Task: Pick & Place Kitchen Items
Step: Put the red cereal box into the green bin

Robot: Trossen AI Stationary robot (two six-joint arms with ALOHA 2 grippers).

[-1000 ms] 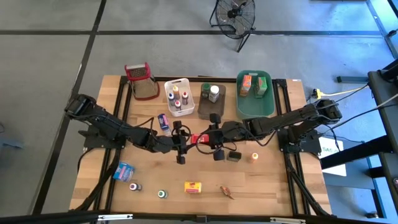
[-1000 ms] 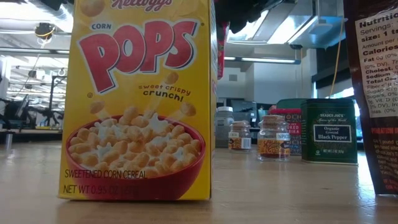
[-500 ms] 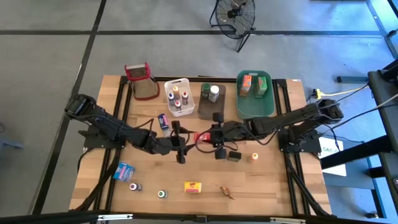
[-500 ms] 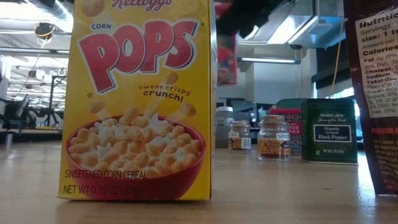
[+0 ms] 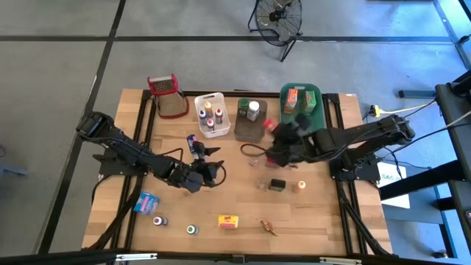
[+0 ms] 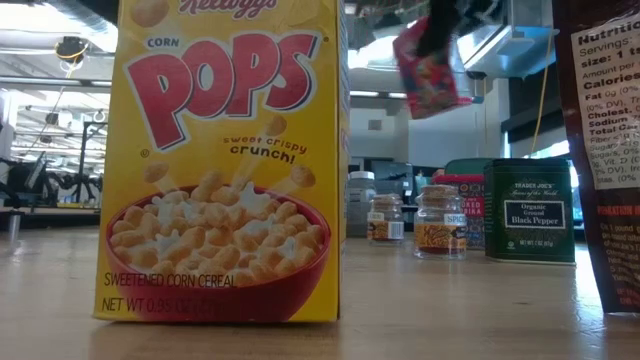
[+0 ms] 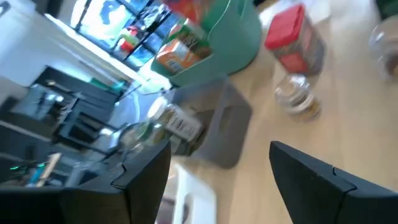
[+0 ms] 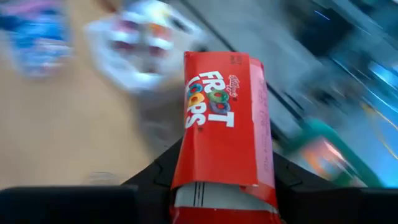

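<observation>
Wooden worktable point(image 5: 243, 199) on a grey concrete floor. The right gripper point(image 8: 221, 180) clamps the lower end of a small red cardboard Froot Loops box point(image 8: 224, 118), raised just short of the green plastic tub point(image 5: 300, 121) ahead. Light, stiff but crushable, the box is best held across its broad faces. The right arm reaches inward, elbow bent; the left gripper point(image 7: 221, 165), fingers spread and empty, hovers opposite.

Lab (concrete floor point(image 5: 59, 66), floor fan point(image 5: 277, 16)).
</observation>
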